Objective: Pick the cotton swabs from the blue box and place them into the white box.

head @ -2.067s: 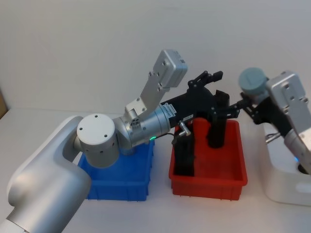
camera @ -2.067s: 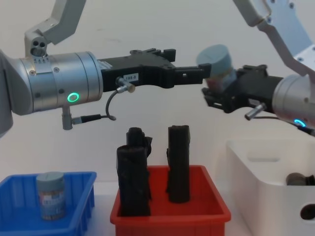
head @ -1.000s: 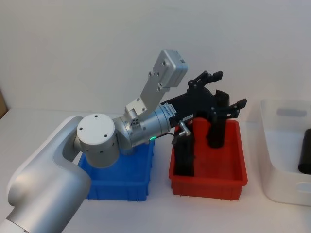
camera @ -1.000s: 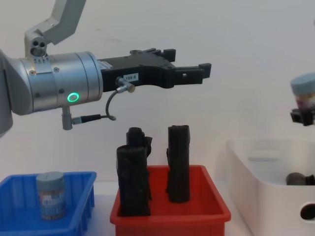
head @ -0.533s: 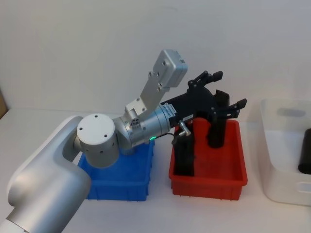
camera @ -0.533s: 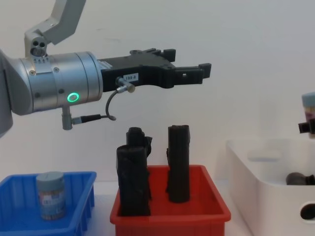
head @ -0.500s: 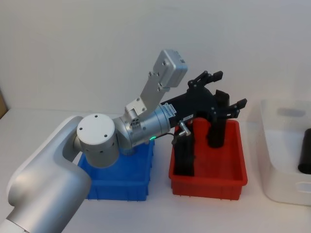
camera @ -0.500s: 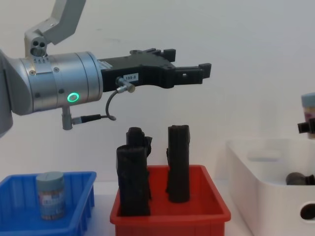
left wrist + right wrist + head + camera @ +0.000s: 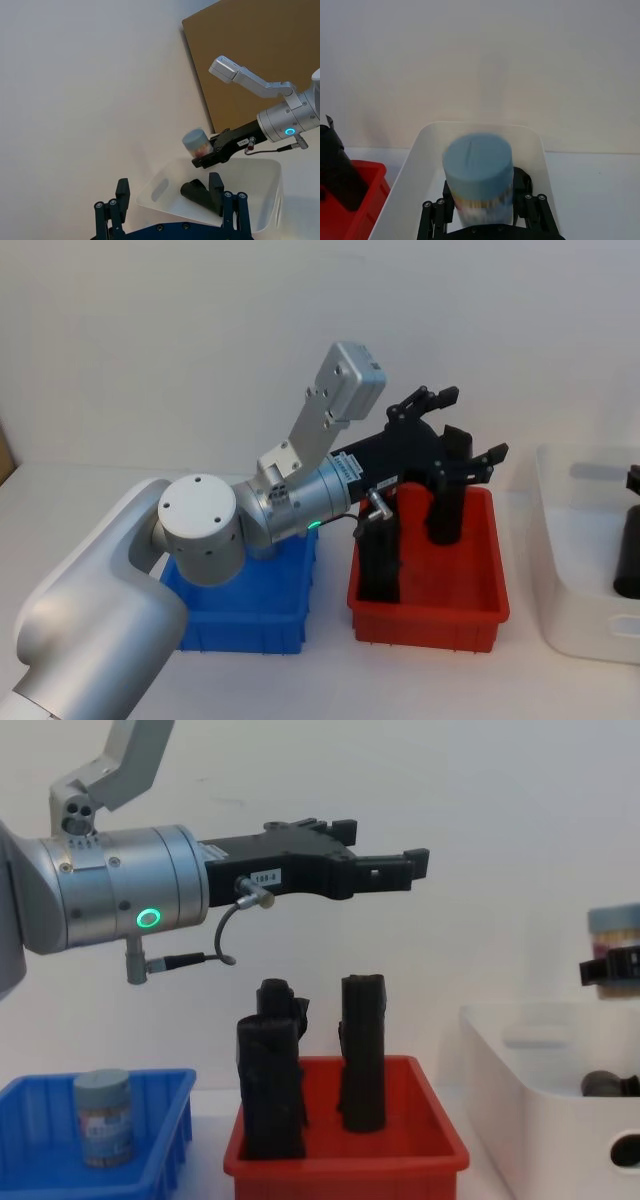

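The white bench (image 9: pixel 90 495) carried three bins in a row. The blue box (image 9: pixel 240 615) sat on the robot's left, the red bin (image 9: pixel 430 625) stood just beside it in the middle, and the white box (image 9: pixel 585 625) stood near the red bin on the right. In the chest view the same order held: blue box (image 9: pixel 160 1160), red bin (image 9: pixel 350 1160), white box (image 9: pixel 540 1120).

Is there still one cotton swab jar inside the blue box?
Yes, the chest view shows one cotton swab jar standing upright inside the blue box.
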You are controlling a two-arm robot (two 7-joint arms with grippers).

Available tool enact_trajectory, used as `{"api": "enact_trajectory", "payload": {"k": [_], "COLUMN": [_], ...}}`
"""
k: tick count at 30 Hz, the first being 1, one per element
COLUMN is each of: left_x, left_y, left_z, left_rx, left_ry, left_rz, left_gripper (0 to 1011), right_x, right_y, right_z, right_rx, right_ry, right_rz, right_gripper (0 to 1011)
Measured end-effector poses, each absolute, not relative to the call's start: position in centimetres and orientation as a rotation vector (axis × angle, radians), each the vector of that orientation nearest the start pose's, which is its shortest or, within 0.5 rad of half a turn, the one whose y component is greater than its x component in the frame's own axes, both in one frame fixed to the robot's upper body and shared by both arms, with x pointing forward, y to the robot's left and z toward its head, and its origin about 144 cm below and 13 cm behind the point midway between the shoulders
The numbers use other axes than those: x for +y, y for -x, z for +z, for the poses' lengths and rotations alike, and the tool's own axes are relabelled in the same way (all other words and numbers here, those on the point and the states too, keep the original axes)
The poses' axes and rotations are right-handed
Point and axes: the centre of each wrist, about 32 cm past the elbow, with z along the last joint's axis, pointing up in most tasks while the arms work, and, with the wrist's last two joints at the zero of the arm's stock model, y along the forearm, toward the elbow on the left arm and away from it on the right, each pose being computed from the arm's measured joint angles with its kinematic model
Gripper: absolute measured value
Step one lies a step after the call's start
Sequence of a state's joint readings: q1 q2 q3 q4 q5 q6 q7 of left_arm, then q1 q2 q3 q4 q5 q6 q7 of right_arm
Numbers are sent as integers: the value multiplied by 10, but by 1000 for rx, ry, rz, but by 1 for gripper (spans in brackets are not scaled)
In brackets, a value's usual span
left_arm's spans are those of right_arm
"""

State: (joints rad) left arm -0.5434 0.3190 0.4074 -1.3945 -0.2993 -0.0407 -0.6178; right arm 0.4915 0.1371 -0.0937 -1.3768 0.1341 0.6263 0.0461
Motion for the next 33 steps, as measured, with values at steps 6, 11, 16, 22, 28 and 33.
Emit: {"api": "enact_trajectory", "payload": {"k": [6, 11, 16, 22, 28, 33], "left_x": [217, 217, 217, 217, 217, 217], "left_y": [-579, -579, -579, -579, -579, -579], "left_z": [1272, 1272, 1272, 1272, 1272, 1272], "left_rx": [-324, -324, -324, -324, -324, -324], "left_ry": [11, 11, 11, 11, 11, 11], "left_rz": [635, 635, 635, 635, 635, 635], "left_gripper": [1004, 1004, 1004, 1004, 1004, 1004], "right_x": [-247, -247, -247, -247, -247, -247], "right_y": [-583, -583, -583, -583, -583, -583], "right_z": [1271, 1272, 1273, 1274, 1275, 1275], "right_rx": [251, 259, 264, 268, 271, 272], "right_ry": [284, 279, 277, 274, 273, 272], "right_rz": [-1435, -1422, -1414, -1408, -1404, -1403], "right_gripper": [845, 969, 1002, 1002, 1002, 1002]}}
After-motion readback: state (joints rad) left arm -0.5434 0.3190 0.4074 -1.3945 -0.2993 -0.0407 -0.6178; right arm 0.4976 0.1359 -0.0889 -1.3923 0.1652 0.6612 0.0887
